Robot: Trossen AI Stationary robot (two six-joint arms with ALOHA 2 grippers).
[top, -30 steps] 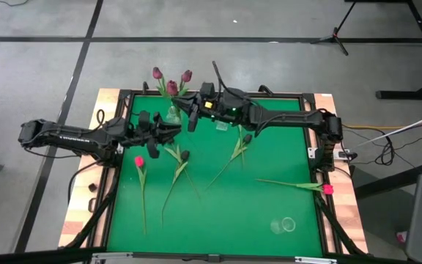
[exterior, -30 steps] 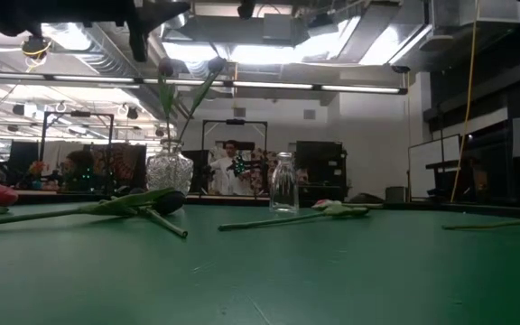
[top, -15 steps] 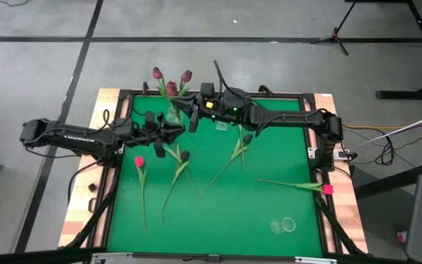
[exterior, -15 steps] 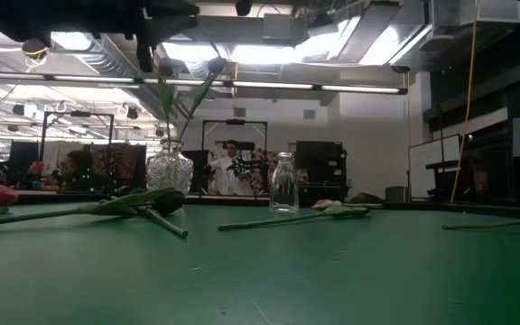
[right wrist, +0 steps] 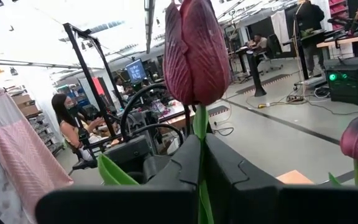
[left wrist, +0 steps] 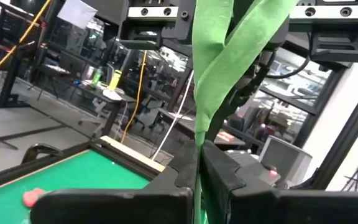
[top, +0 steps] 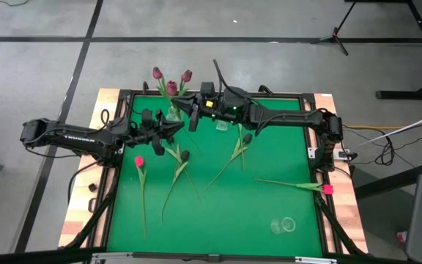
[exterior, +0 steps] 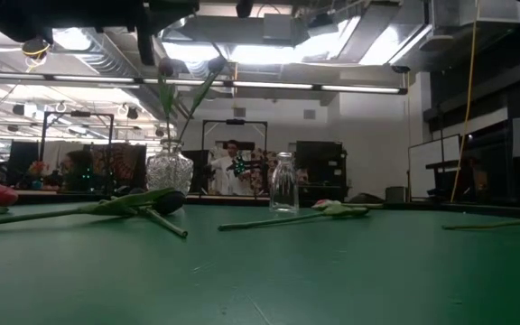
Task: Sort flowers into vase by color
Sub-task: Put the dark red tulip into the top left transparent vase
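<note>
three purple flowers (top: 171,87) upright in vase (top: 174,114); five lying flat.

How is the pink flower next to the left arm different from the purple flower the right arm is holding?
The pink flower lies flat on the green table; the purple flower stands upright. Nothing touches the pink flower; the right end effector is shut on the purple flower's stem. The pink flower's head is bright pink, the purple flower's dusky purple. Both have long green stems.

Two black jointed arms; white lettering on left arm (top: 68,136); green light on right arm (top: 233,111).
</note>
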